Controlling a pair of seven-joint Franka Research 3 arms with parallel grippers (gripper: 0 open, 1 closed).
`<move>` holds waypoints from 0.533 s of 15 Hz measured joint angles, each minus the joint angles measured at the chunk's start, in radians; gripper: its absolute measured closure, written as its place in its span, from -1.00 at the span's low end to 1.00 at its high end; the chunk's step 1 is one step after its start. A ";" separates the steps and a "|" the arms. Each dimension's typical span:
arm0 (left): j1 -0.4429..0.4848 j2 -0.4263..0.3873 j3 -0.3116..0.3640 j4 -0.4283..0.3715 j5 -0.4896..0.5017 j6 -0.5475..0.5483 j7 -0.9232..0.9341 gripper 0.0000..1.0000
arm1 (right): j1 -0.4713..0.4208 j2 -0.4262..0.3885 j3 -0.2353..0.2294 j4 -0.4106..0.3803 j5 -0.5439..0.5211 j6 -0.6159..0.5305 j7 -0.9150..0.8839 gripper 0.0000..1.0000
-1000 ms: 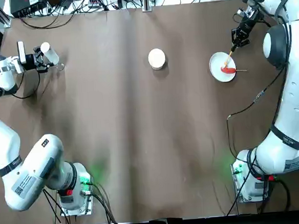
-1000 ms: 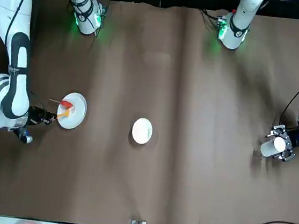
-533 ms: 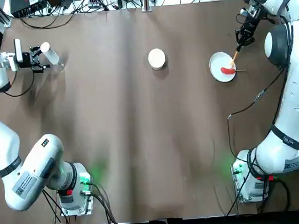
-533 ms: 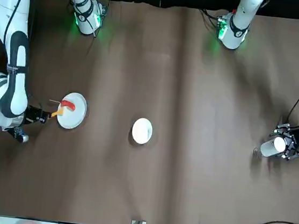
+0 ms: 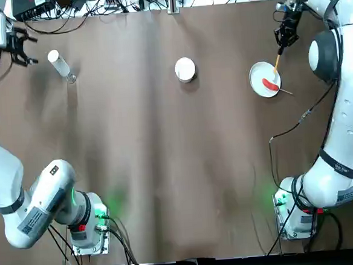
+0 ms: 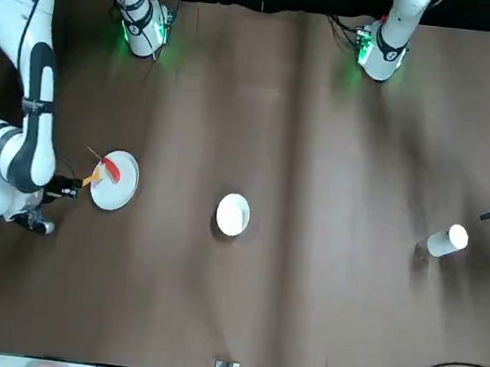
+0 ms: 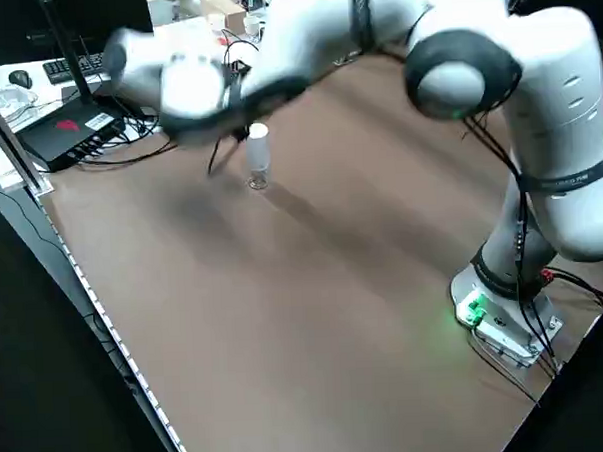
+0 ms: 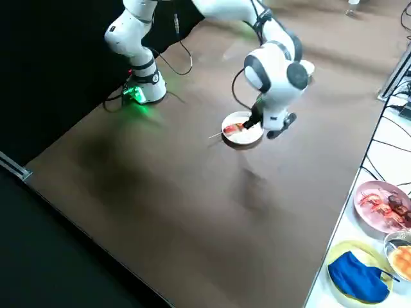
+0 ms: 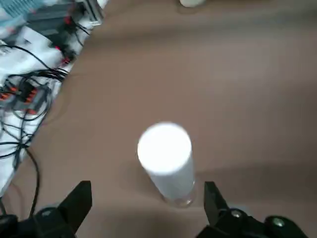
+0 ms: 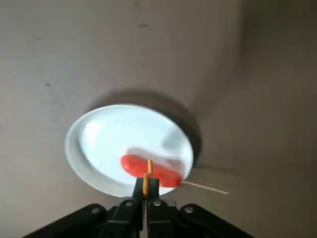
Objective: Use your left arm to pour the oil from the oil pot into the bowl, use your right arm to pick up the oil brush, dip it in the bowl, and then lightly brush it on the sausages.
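- On the brown bench [image 5: 167,169], the oil pot [image 5: 58,64] stands upright near the far left corner, clear of everything else.
- Left gripper [image 5: 20,47] hovers just beside the pot toward the bench's left edge, its fingers [image 9: 79,198] spread apart and holding nothing.
- Bowl [image 5: 185,69] sits alone near the middle of the far side.
- Right gripper [image 5: 285,35] is raised beyond the white plate [image 5: 256,78], fingers clenched on the oil brush [image 5: 276,63], which slants down toward the plate.
- Sausage [image 5: 270,84] lies on the plate, its thin stick [image 5: 284,91] poking past the rim; the brush tip is over the plate, just beside the sausage.
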 joint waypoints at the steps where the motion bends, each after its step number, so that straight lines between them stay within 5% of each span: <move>1: -0.050 -0.047 -0.001 -0.002 0.064 0.001 -0.101 -1.00 | 0.019 -0.001 0.000 0.004 -0.002 -0.003 0.015 0.91; 4: -0.206 -0.144 -0.009 -0.009 0.230 0.011 -0.394 -1.00 | 0.042 0.003 0.000 0.001 -0.023 -0.006 0.040 0.91; 8: -0.386 -0.189 -0.008 -0.024 0.405 0.018 -0.669 -1.00 | 0.054 0.003 0.003 0.001 -0.241 -0.032 0.061 0.91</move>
